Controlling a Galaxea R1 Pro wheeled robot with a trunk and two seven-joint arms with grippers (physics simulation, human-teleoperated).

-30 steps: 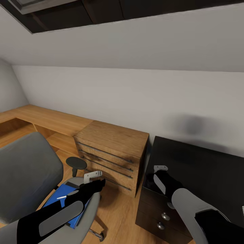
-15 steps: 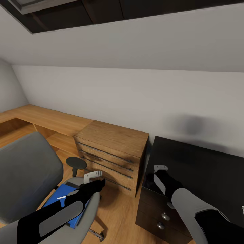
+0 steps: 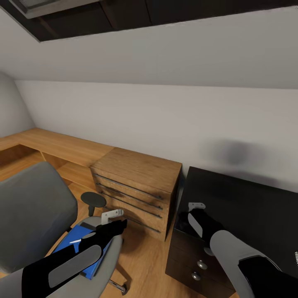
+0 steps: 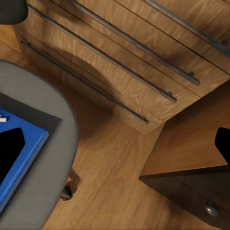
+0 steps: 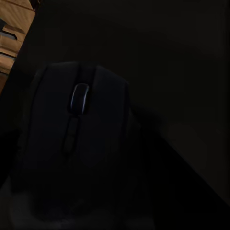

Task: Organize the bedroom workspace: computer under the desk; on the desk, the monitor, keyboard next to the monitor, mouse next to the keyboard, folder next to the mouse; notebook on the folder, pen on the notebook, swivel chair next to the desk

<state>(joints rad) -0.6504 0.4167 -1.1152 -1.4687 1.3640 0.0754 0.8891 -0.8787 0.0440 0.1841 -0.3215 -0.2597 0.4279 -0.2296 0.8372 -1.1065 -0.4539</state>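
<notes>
Left pincer (image 3: 112, 215) hovers over the swivel chair (image 3: 29, 207) seat at 7 o'clock, above the blue folder (image 3: 78, 248) lying flat there; can't tell if its jaws are open. Right pincer (image 3: 195, 205) sits at the black counter (image 3: 248, 207) corner, 5 o'clock; the mouse (image 5: 79, 143) fills its wrist camera, grip state unclear. Wooden drawer unit (image 3: 136, 190) stands between chair and counter.

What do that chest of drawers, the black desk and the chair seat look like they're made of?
The chest of drawers looks like light wood or veneer, with visible grain and thin dark metal bar handles. The desk looks glossy black, perhaps lacquer or laminate, with silvery knobs. The swivel chair seems matte grey padded fabric.
</notes>
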